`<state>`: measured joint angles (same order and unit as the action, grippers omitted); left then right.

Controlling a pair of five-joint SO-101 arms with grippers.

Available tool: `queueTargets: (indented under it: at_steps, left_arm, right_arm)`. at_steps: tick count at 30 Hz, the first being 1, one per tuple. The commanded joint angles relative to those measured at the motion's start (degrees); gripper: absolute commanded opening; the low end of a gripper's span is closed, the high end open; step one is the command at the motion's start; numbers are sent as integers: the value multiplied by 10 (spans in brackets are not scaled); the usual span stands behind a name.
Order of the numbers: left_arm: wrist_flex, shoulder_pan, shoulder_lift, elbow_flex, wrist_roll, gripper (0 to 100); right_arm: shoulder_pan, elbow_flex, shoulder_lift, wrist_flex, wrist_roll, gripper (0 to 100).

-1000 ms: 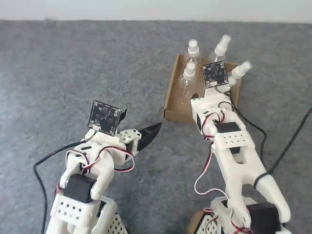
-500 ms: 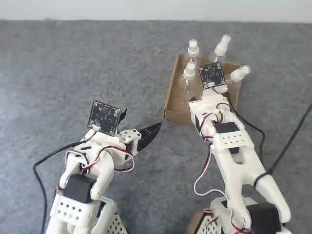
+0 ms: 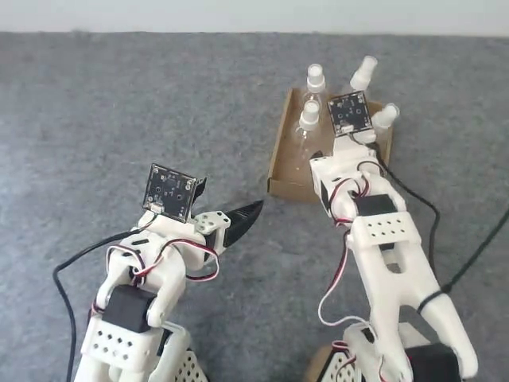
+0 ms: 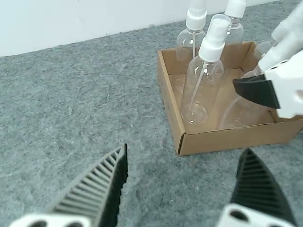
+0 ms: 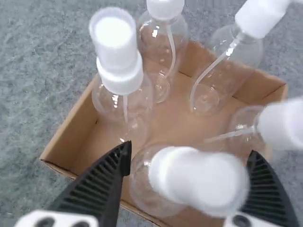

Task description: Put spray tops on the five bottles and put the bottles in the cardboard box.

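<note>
The cardboard box [image 3: 280, 151] sits just right of centre on the grey mat, and several clear bottles with white spray tops stand in it. My right gripper [image 5: 189, 151] hangs open over the box's near side. Its black fingers [image 5: 102, 187] stand on either side of the nearest bottle [image 5: 199, 177] without closing on it. Four more bottles [image 5: 120, 66] [image 5: 163, 28] [image 5: 284, 125] stand farther back. My left gripper [image 4: 186, 151] is open and holds nothing. It sits high over the mat, short of the box's [image 4: 227, 137] near corner. In this view, one right finger [image 4: 255, 92] shows beside a bottle.
Grey felt [image 3: 119, 103] covers the table, with bare room left of the box. A pale wall [image 4: 71, 19] runs along the far edge. The arms' cables [image 3: 67, 270] trail near their bases.
My right arm has risen a little over the box, and the bottle top near its wrist camera has shifted slightly. The left arm has kept still.
</note>
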<state>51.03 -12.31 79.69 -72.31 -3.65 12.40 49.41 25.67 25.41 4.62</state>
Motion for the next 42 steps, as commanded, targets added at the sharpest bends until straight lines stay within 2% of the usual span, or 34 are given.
queueTargets:
  at_steps: [1, 14, 24, 31, 34, 38, 42]
  left_arm:
    - [-7, -4, 11, 4, 6, 341]
    - [-7, -4, 11, 4, 6, 341]
    - [-7, 2, 11, 6, 6, 341]
    - [-21, 88, 11, 35, 6, 341]
    - [17, 134, 11, 58, 16, 336]
    - [56, 223, 14, 81, 64, 308]
    - [85, 294, 68, 80, 92, 306]
  right_arm:
    - [3, -61, 71, 44, 8, 314]
    - [3, -91, 141, 91, 9, 314]
    - [2, -159, 249, 271, 8, 314]
    - [-3, -92, 349, 344, 9, 314]
    - [-22, -59, 403, 377, 11, 314]
    - [-62, 9, 477, 385, 68, 314]
    - [-89, 97, 551, 386, 91, 305]
